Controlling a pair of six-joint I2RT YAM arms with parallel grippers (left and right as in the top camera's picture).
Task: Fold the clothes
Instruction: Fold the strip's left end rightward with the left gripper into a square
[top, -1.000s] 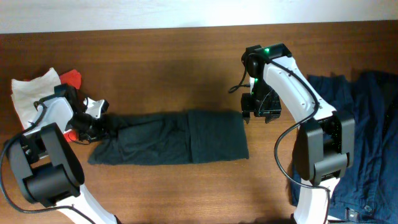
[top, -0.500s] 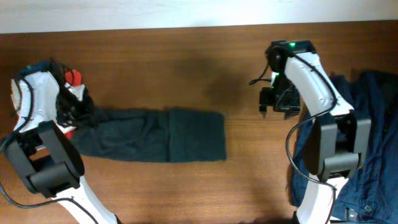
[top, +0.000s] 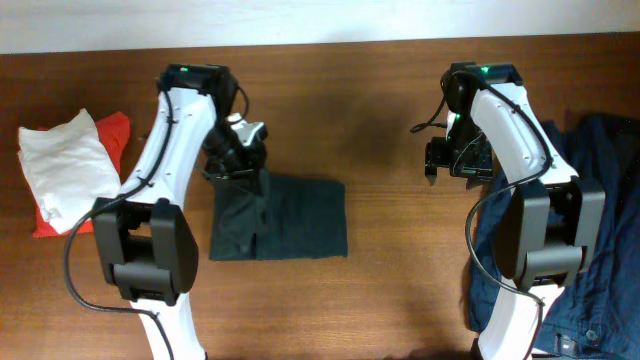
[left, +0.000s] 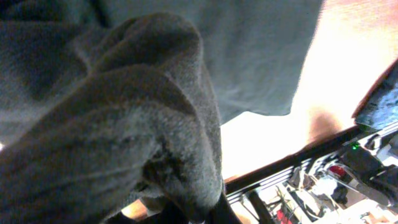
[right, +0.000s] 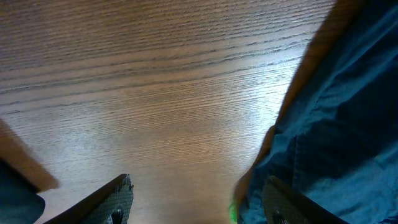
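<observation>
A dark green garment (top: 285, 218) lies folded on the wooden table, left of centre. My left gripper (top: 240, 165) is shut on its upper left edge and holds that edge over the rest of the cloth. In the left wrist view the dark green garment (left: 137, 118) bunches around the fingers and fills much of the frame. My right gripper (top: 450, 170) is open and empty above bare wood to the right. In the right wrist view its two fingers (right: 199, 199) hover spread over the table.
A pile of blue denim clothes (top: 590, 230) lies at the right edge, also seen in the right wrist view (right: 348, 124). A white cloth (top: 60, 160) and a red cloth (top: 115, 130) lie at the far left.
My left gripper has swung right from the far left, carrying the garment's left end over onto the rest, making it shorter. The right gripper has moved a little to the right.
</observation>
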